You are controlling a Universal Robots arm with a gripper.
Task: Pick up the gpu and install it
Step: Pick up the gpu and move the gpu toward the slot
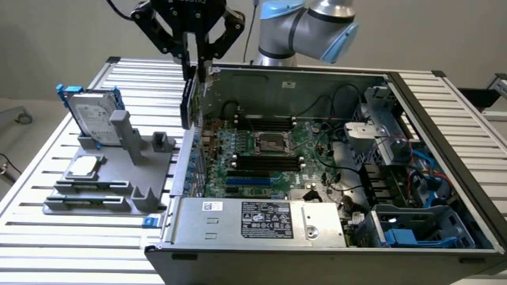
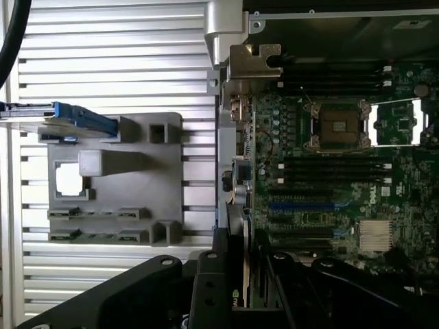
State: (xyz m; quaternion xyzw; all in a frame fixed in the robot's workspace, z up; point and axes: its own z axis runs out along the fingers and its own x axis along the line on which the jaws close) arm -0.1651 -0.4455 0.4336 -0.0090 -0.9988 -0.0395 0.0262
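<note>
Gripper clamped partway closed on top edge of gpu. The card hangs vertical right below it, over computer case wall on the exterior view's left.

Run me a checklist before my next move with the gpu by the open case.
1. Grip: end effector is closed on the gpu, with the card hanging edge-down: ok.
2. Card seated in a slot: not ok. It hangs up by the case wall on the exterior view's left.
3. Blue slot on the motherboard is free of any card: ok.
4. Card lined up with that slot: cannot tell.
5. Hard drive stands on the grey holder outside the case, apart from the card: ok.
</note>
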